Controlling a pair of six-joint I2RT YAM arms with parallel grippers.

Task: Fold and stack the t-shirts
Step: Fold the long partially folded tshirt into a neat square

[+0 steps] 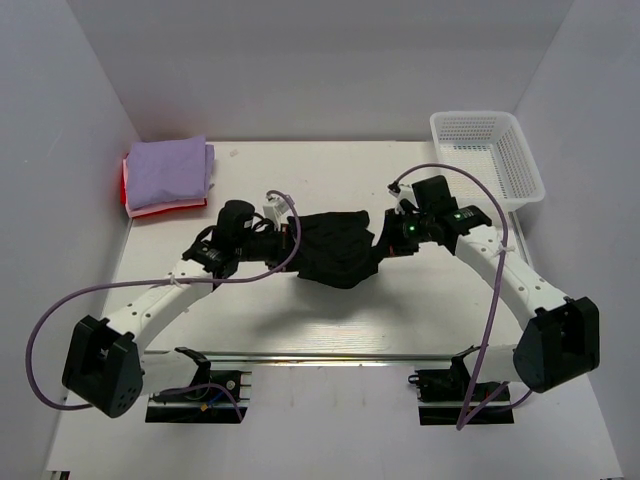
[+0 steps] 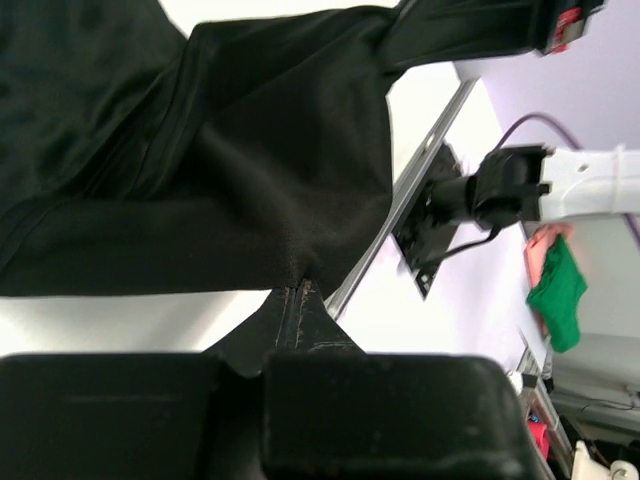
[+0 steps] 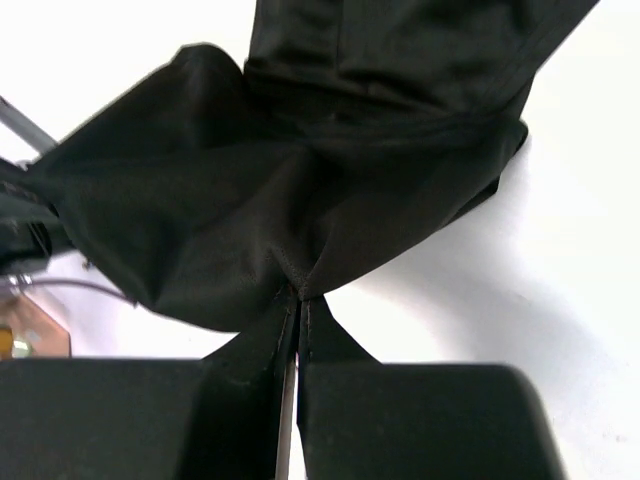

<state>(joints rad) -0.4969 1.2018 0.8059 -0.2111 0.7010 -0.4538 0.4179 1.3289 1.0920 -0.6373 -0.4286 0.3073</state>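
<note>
White table [image 1: 330, 320]: L gripper [image 2: 300, 292], R gripper [image 3: 298, 296] pinch black shirt [image 1: 338, 250], prob. lifted.

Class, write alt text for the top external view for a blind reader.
A bunched black t-shirt hangs between the left gripper and right gripper, both shut on it, over the table. A folded lavender t-shirt lies on a red-pink t-shirt far left; a white basket sits far right.

Black t-shirt [image 1: 338, 250] bunched mid-table — lavender t-shirt [image 1: 168, 172] folded atop red-pink t-shirt [image 1: 127, 190], far-left corner.
</note>
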